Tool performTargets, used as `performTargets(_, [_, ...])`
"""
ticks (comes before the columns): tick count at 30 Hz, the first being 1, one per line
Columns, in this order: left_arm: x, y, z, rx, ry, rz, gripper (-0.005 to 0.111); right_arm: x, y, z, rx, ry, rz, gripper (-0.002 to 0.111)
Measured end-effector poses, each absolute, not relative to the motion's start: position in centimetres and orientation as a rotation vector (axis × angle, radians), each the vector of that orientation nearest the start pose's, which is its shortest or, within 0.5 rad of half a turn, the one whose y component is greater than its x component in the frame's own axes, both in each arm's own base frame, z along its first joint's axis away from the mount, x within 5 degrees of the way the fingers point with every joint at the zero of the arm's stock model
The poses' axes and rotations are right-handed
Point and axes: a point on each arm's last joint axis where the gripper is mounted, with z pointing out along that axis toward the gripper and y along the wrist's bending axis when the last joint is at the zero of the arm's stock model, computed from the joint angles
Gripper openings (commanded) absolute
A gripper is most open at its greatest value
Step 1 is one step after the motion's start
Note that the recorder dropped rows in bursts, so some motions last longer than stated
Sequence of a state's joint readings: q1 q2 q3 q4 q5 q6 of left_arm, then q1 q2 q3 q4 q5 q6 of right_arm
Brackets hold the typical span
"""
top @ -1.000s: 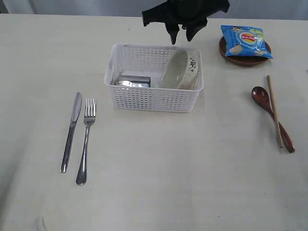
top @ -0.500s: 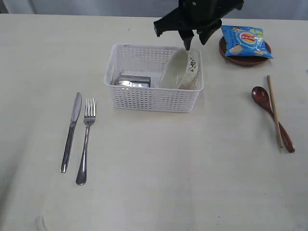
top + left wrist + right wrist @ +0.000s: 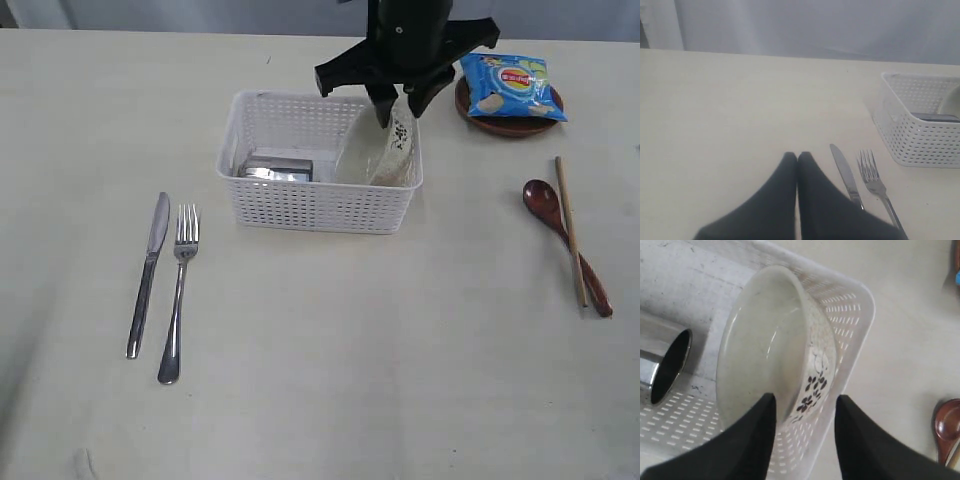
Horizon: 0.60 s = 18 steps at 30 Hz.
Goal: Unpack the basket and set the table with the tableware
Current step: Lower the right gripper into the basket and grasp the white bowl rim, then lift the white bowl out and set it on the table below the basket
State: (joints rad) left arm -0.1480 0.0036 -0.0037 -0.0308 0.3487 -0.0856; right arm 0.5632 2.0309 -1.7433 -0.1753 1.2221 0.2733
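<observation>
Right wrist view showed your right hand (image 3: 804, 407) spread, straddling the rim of the cream flower-printed bowl (image 3: 765, 340), unclamped; it had just dropped there, so a grasp looked due. The bowl leaned inside the white perforated plastic basket (image 3: 860, 305). Only the left wrist view showed your left hand (image 3: 797, 165) pressed together.

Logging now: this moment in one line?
right gripper: open, astride bowl rim | bowl: on edge in basket | steel mug: lying in basket | left gripper: shut

Cream bowl (image 3: 765, 340) tilted on edge inside white basket (image 3: 320, 205)
</observation>
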Motion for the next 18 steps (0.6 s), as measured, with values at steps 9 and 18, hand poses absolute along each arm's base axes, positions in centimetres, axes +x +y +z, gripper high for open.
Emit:
performTargets(9, [5.3,-0.9,18.3,0.038,1.836,-0.194,0.0,37.3,22.0,20.3,-0.477,2.97,-0.197,0.003])
performTargets(18, [5.3,-0.9,18.3,0.038,1.836,-0.194,0.0,37.7,23.6,28.5,-0.533,2.637,-0.278,-0.001])
